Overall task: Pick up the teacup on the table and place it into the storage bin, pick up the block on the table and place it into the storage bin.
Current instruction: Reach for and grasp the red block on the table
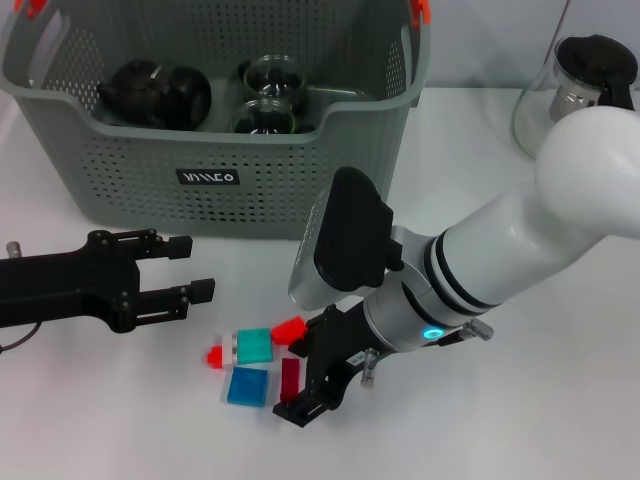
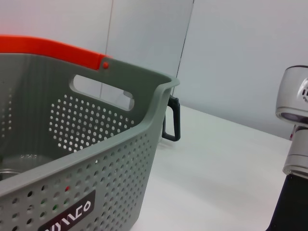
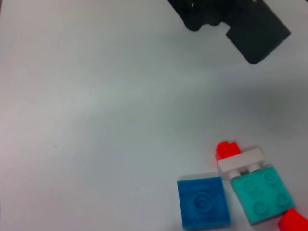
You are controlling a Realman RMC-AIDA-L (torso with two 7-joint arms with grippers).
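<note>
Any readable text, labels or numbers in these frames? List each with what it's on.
Black label on the front wall of the storage bin: white stylised lettering, roughly "ının⊂o", letters not reliably readable. The left wrist view shows the same label cut off at the picture's edge.
Blocks on the table: no text, only studs.
Right gripper, left gripper: no markings legible.
Nothing else reads.

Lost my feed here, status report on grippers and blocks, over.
Right gripper down at the blocks on the table, dark red block at its fingers, grip unconfirmed. Left gripper open, idle before the storage bin. Path to bin unobstructed.
</note>
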